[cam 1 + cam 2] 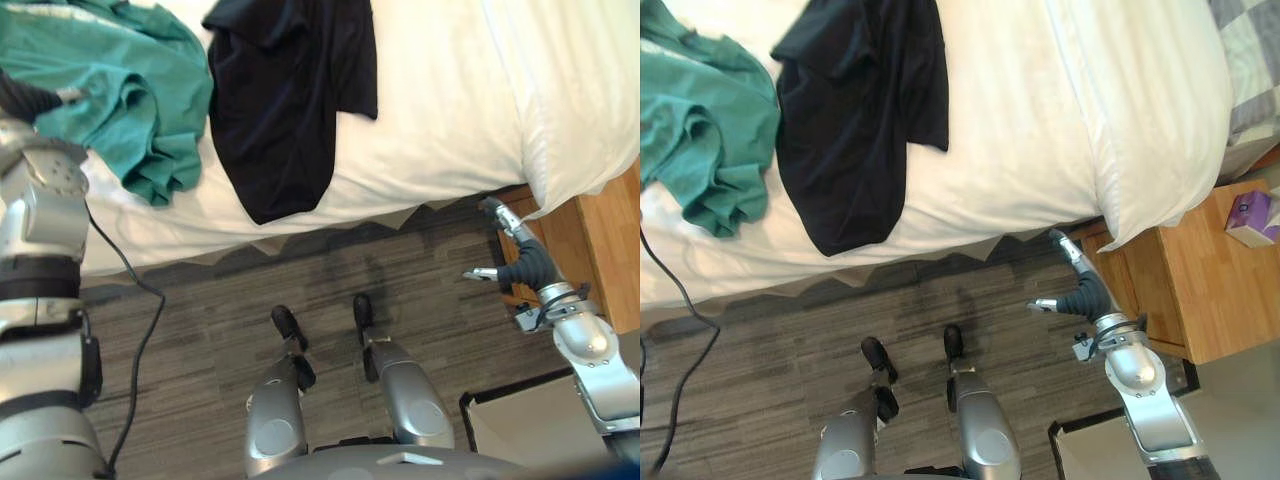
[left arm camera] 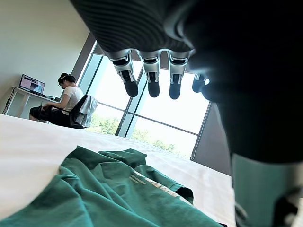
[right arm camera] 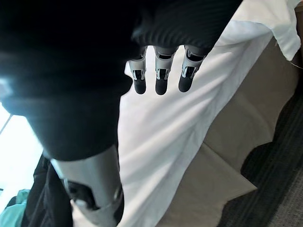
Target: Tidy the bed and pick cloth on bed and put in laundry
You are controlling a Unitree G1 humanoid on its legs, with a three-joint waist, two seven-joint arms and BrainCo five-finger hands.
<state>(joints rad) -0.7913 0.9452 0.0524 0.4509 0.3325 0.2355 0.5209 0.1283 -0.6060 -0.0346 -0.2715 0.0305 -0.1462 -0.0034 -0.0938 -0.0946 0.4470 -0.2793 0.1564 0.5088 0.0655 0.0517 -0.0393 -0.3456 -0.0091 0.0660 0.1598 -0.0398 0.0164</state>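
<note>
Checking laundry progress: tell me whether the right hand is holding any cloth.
No, the right hand hangs open beside the bed, fingers straight and empty.

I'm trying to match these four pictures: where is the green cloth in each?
Left eye view: green cloth, upper left.
Right eye view: upper left too.
Left wrist view: spread past the left hand.
Right wrist view: sliver beside the black garment.
Shared landmark: the white sheet.

head stereo pair looks down, sharing bed (image 1: pixel 430 120) edge, green cloth (image 1: pixel 120 90), black cloth (image 1: pixel 280 110). left wrist camera, close behind left hand (image 2: pixel 152 78), faces across green cloth beyond it. right wrist camera, close behind right hand (image 3: pixel 161 78), faces bed side.
</note>
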